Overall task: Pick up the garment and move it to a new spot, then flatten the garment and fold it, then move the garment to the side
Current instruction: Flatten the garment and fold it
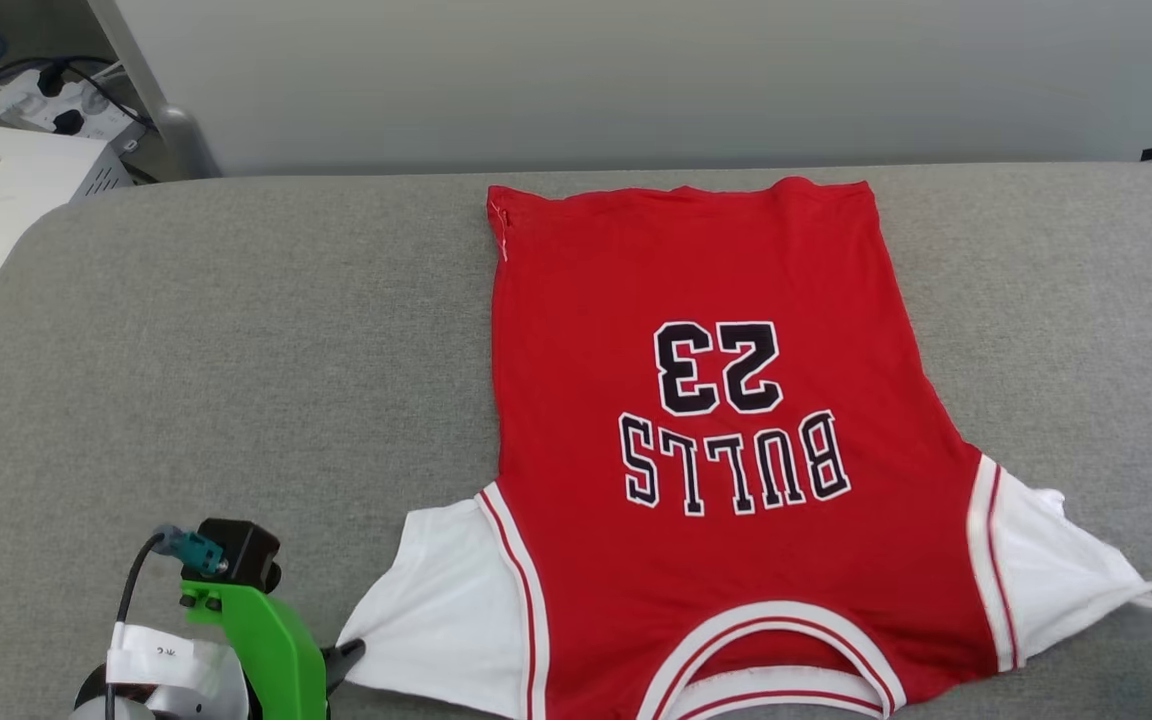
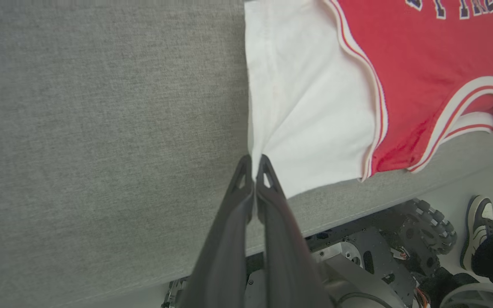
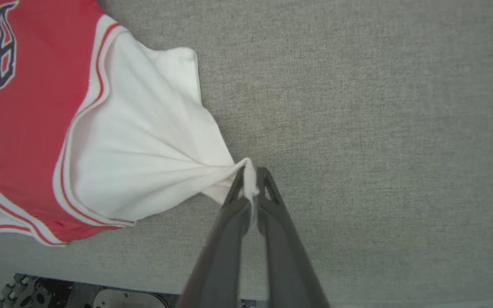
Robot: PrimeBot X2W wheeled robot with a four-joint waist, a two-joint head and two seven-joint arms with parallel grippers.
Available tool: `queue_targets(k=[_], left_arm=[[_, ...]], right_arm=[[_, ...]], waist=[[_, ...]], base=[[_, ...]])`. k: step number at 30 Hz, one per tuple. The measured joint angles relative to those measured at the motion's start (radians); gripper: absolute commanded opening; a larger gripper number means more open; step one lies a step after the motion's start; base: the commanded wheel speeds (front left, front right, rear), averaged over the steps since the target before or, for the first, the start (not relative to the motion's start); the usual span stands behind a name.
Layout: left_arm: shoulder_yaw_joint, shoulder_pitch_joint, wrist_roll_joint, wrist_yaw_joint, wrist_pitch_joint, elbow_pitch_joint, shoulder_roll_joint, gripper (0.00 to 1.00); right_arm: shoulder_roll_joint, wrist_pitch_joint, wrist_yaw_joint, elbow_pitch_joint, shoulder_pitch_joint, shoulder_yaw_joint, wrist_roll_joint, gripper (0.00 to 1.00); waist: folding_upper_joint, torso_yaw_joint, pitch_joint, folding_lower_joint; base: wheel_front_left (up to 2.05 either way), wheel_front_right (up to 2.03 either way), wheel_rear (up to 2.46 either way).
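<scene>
Tabletop [image 1: 236, 350]: grey cloth surface, bare to the left of the garment. Its near edge ran close below the collar, so a pull toward the robot could drag cloth over that edge.
Left pincer [image 2: 253, 164]: closed on the outer tip of the left sleeve, with only a thin pinch of white cloth between the fingers. A sharp tug would probably slip it free.
Left sleeve [image 2: 306, 107]: drawn outward, with shallow creases fanning from the pinch. It was judged lightly tensioned, and a lost grip here would let it fall back wrinkled.
Garment [image 1: 716, 300]: lay face up and nearly flat on the tabletop, right of centre, with its hem [image 1: 686, 195] far and its collar near. Unequal pulls from the two arms would skew or bunch the red body.
Collar [image 1: 771, 650]: lay nearest the robot, its striped band slightly rucked. A fold made over it might trap that ruck.
Right sleeve [image 3: 144, 141]: stretched to a taut point, with strong folds radiating from the pinch. Further outward pull could strain the seam or slide the whole garment rightward.
Right pincer [image 3: 250, 171]: closed on the tip of the right sleeve, with white cloth showing between the fingers. The hold was as slender as the left one and could fail the same way.
</scene>
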Motion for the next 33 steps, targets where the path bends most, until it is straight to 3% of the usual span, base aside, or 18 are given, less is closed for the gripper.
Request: queue_targets(k=[7,10,12,20,33], left_arm=[[-0.011,0.001,0.013,0.043,0.043,-0.178,0.028,0.0],[-0.025,0.004,0.044,0.077,0.067,-0.35,0.046,0.0],[-0.04,0.001,0.089,0.079,0.069,-0.412,0.052,0.0],[-0.08,-0.04,0.151,0.077,0.067,-0.467,0.044,0.0],[-0.136,-0.095,0.187,0.046,0.033,-0.469,-0.008,0.0]], right_arm=[[0.046,0.137,-0.001,-0.166,-0.036,-0.139,-0.019,1.0],[0.134,0.298,-0.001,-0.316,-0.218,-0.244,-0.083,1.0],[0.189,0.392,-0.001,-0.336,-0.357,-0.258,-0.152,1.0],[0.227,0.507,-0.001,-0.241,-0.599,-0.281,-0.303,1.0],[0.19,0.509,-0.001,-0.035,-0.873,-0.329,-0.517,1.0]], waist=[[0.0,0.013,0.061,0.0],[0.0,0.037,0.153,0.0],[0.0,0.059,0.215,0.0],[0.0,0.125,0.338,0.0001],[0.0,0.271,0.501,0.0002]], base=[[0.0,0.0,0.0],[0.0,0.0,0.0],[0.0,0.0,0.0],[0.0,0.0,0.0],[0.0,0.0,0.0]])
